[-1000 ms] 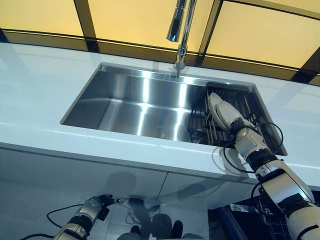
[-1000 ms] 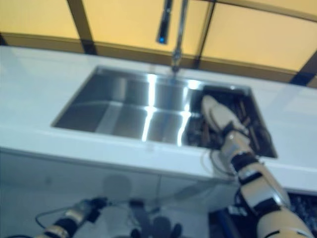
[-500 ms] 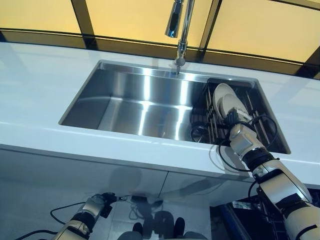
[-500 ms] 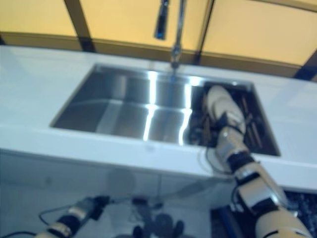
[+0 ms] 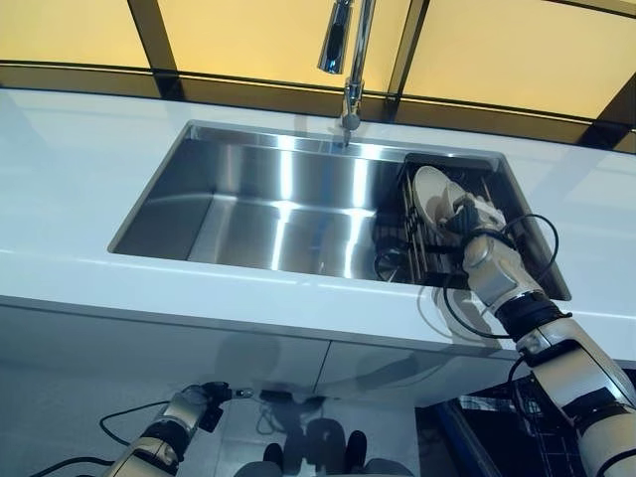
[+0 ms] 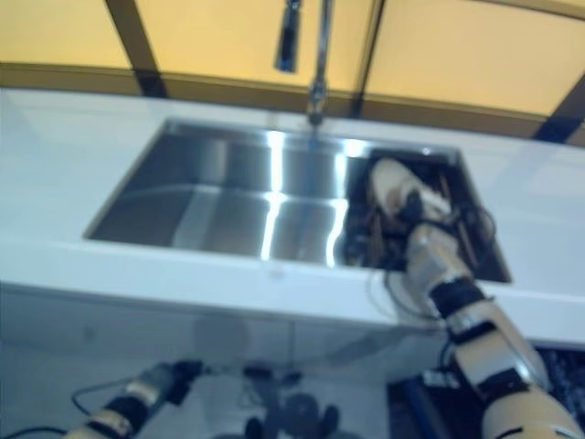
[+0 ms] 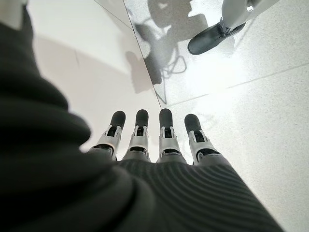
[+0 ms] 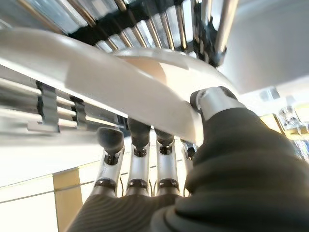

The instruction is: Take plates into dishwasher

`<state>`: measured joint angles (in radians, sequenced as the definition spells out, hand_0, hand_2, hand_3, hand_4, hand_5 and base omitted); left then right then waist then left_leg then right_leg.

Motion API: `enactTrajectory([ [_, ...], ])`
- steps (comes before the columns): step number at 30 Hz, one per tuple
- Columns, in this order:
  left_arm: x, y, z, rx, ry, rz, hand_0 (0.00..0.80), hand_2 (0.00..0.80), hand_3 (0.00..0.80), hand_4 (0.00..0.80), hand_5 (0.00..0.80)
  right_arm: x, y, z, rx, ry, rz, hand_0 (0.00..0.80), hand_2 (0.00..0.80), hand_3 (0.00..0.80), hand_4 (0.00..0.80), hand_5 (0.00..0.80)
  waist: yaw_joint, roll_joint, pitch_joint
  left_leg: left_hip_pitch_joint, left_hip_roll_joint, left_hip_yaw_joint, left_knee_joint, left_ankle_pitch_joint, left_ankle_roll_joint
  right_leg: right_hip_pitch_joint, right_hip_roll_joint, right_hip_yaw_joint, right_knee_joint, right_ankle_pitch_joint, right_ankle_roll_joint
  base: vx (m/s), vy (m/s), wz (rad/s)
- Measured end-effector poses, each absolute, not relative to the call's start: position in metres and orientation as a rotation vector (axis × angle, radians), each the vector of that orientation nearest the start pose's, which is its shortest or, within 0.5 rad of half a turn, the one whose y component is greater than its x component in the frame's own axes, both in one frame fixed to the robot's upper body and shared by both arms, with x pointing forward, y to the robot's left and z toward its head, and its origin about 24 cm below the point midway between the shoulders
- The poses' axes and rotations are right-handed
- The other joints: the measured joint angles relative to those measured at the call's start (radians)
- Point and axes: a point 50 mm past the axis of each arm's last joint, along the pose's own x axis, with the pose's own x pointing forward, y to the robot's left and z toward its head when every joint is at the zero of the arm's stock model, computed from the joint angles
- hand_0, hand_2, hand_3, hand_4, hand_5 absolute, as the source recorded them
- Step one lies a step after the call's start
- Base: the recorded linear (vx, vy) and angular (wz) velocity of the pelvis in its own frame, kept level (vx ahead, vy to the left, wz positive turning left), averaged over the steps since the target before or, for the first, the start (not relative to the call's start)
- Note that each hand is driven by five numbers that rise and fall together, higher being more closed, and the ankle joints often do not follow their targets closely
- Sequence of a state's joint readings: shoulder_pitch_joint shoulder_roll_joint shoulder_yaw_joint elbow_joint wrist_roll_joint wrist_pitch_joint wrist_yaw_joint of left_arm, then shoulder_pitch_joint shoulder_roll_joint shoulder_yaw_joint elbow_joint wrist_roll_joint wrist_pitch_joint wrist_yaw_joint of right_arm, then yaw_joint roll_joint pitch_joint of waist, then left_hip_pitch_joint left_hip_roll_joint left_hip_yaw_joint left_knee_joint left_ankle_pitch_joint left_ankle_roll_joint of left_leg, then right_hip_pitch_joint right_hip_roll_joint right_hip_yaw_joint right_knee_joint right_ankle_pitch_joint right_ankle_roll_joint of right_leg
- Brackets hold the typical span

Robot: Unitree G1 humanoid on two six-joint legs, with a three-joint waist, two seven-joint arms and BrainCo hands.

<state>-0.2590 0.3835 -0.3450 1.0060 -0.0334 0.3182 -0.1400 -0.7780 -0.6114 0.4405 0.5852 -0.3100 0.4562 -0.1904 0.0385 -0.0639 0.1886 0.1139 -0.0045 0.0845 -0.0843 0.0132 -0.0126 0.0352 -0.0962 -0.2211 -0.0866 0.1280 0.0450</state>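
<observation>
The right hand (image 5: 475, 221) is reaching over the near edge of the white bench (image 5: 70, 179) into the dark wire dish rack (image 5: 502, 199) that is sitting in the right end of the stainless sink (image 5: 278, 204). A white plate (image 5: 429, 194) is standing on edge between the rack's wires, and the right wrist view is showing the hand pinching it: the fingers (image 8: 137, 145) are lying against one face of the plate (image 8: 96, 72) while the thumb (image 8: 212, 99) is pressing the rim from the other side. The plate is looking seated in the rack, not lifted clear of it. The left hand (image 7: 154, 145) is hanging low by the floor (image 7: 251, 111), below the bench front, with straight, relaxed fingers and nothing in it. A tall tap (image 5: 348, 50) is rising behind the sink at the far side. Judging by this, the task is sitting at an early stage: the plate is gripped, but it is not yet out of the rack, and the carry and the loading are all left to do. No dishwasher is clearly showing; only a dark wire frame (image 5: 522, 422) is peeking in at the lower right under the bench, and whether that is the dishwasher's basket cannot be told. Another white plate is waiting in the rack behind the gripped one.
</observation>
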Motion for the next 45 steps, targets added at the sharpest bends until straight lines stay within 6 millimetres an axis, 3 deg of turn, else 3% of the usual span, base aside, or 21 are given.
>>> enactTrajectory([
  [4, 0.203, 0.25, -0.109, 0.456, 1.131, -0.129, 0.0, 0.0, 0.0, 0.0, 0.0, 0.372, -0.246, 0.15, -1.132, 0.12, -0.309, 0.8, 0.8, 0.8, 0.8, 0.8, -0.001, -0.005, 0.003, 0.007, 0.001, 0.002, -0.001, 0.0, 0.0, 0.006, 0.001, 0.002, 0.0, 0.0, 0.0, -0.001, 0.001, -0.01],
  [13, 0.193, 0.252, -0.114, 0.457, 1.128, -0.135, 0.0, 0.0, 0.0, 0.0, 0.0, 0.369, -0.243, 0.166, -1.127, 0.004, -0.301, 0.8, 0.8, 0.8, 0.8, 0.8, -0.008, -0.02, 0.013, 0.018, 0.002, 0.017, -0.003, -0.001, -0.001, 0.01, 0.004, 0.016, -0.001, 0.0, 0.0, -0.006, 0.002, -0.04],
  [17, 0.183, 0.254, -0.118, 0.466, 1.149, -0.139, 0.0, 0.0, 0.0, 0.0, 0.0, 0.367, -0.232, 0.177, -1.085, -0.083, -0.277, 0.8, 0.8, 0.8, 0.8, 0.8, -0.024, -0.021, 0.013, 0.021, 0.001, 0.021, -0.001, -0.001, -0.001, 0.011, 0.004, 0.02, 0.0, 0.0, 0.001, -0.015, 0.009, -0.02],
  [25, 0.178, 0.255, -0.12, 0.449, 1.131, -0.126, 0.0, 0.0, 0.0, 0.0, 0.0, 0.36, -0.233, 0.202, -1.047, -0.2, -0.3, 0.8, 0.8, 0.8, 0.8, 0.8, -0.027, -0.025, 0.01, 0.034, 0.002, 0.024, -0.005, -0.002, -0.001, 0.023, 0.005, 0.023, 0.0, 0.001, 0.0, -0.019, 0.018, 0.0],
  [31, 0.163, 0.257, -0.126, 0.445, 1.156, -0.127, 0.0, 0.0, 0.0, 0.0, 0.0, 0.35, -0.248, 0.231, -1.045, -0.297, -0.38, 0.8, 0.8, 0.8, 0.8, 0.8, -0.027, -0.044, -0.013, 0.035, 0.0, 0.035, -0.001, -0.002, -0.001, 0.018, 0.005, 0.035, 0.0, 0.003, 0.001, -0.042, 0.051, -0.05],
  [38, 0.147, 0.259, -0.132, 0.446, 1.17, -0.129, 0.0, 0.0, 0.0, 0.0, 0.0, 0.336, -0.254, 0.247, -1.036, -0.386, -0.406, 0.8, 0.8, 0.8, 0.8, 0.8, -0.053, -0.065, -0.047, 0.037, -0.009, 0.061, -0.005, -0.006, 0.003, 0.007, 0.003, 0.063, 0.0, 0.014, 0.006, -0.079, 0.089, -0.11],
  [42, 0.142, 0.259, -0.133, 0.481, 1.164, -0.144, 0.0, 0.0, 0.0, 0.0, 0.0, 0.324, -0.272, 0.255, -1.036, -0.399, -0.472, 0.8, 0.8, 0.8, 0.8, 0.8, -0.065, -0.067, -0.059, 0.036, -0.016, 0.092, -0.006, -0.008, 0.007, -0.009, 0.002, 0.1, 0.001, 0.03, 0.013, -0.108, 0.099, -0.24],
  [45, 0.136, 0.26, -0.135, 0.484, 1.168, -0.14, 0.0, 0.0, 0.0, 0.0, 0.0, 0.316, -0.288, 0.257, -1.018, -0.384, -0.517, 0.8, 0.8, 0.8, 0.8, 0.8, -0.087, -0.07, -0.061, 0.035, -0.022, 0.124, -0.006, -0.013, 0.015, -0.027, 0.001, 0.127, 0.001, 0.046, 0.035, -0.114, 0.089, -0.32],
])
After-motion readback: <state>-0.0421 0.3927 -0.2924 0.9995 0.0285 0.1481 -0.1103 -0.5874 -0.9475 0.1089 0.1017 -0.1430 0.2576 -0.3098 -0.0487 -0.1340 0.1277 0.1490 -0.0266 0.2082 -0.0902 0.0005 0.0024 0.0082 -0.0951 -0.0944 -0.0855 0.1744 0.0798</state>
